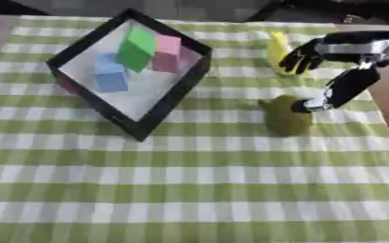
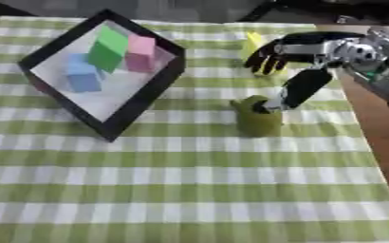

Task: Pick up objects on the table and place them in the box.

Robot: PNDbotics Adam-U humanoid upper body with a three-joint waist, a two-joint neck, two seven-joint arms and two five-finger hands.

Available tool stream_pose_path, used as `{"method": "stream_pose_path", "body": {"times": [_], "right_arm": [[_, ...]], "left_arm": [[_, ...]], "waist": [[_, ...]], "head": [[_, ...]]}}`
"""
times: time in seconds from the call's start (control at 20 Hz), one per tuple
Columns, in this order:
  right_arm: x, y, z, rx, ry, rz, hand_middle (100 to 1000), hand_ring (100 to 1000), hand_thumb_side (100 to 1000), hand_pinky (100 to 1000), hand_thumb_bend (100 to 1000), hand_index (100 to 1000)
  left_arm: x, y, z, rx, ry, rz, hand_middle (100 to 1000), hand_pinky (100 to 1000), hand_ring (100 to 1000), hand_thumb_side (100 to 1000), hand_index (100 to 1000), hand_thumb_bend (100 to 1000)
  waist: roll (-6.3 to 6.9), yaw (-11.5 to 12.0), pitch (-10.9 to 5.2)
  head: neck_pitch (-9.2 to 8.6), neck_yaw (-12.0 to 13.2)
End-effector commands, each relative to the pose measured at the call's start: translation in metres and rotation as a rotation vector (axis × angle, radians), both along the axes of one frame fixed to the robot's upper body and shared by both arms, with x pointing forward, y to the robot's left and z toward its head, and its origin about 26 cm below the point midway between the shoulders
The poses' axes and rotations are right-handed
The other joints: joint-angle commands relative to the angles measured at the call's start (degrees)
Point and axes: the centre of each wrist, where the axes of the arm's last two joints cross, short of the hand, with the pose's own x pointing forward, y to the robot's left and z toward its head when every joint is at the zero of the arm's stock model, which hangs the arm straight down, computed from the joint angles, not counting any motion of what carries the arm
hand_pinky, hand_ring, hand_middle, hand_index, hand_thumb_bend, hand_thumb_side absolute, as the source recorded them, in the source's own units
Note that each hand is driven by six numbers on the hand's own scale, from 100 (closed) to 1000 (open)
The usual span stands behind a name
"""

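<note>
Right hand (image 1: pixel 347 57) is reaching in from the right, fingers spread, thumb tip hovering above the olive-green object (image 1: pixel 287 116) on the checked tablecloth (image 1: pixel 189 180). Yellow object (image 1: pixel 277 47) is lying just behind. Box (image 1: pixel 169 102) is holding green, pink and blue blocks.

Green-white checked tablecloth (image 1: pixel 189 190) covers table; brown tabletop (image 2: pixel 372 123) bare at right.

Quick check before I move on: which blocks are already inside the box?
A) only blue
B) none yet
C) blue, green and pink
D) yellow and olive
C: the black-framed box holds a blue block, a green block and a pink block; the yellow piece and the olive object lie outside on the cloth.
</note>
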Motion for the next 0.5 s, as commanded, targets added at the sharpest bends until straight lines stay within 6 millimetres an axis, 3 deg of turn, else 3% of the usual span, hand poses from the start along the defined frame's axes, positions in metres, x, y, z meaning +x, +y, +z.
{"method": "stream_pose_path", "body": {"times": [0.05,0.5], "right_arm": [[0.002,-0.001,0.003,-0.025,-0.026,-0.026,814,828,367,851,470,904],[0.015,-0.01,-0.021,-0.103,-0.011,-0.071,822,838,391,857,468,904]], "left_arm": [[-0.003,-0.003,0.006,-0.02,-0.063,0.017,713,816,620,414,829,423],[-0.006,-0.01,-0.006,-0.088,-0.085,0.032,706,815,616,421,822,424]], "waist": [[-0.03,0.1,-0.22],[0.34,0.4,0.2]], "head": [[-0.15,-0.5],[-0.15,-1.0]]}}
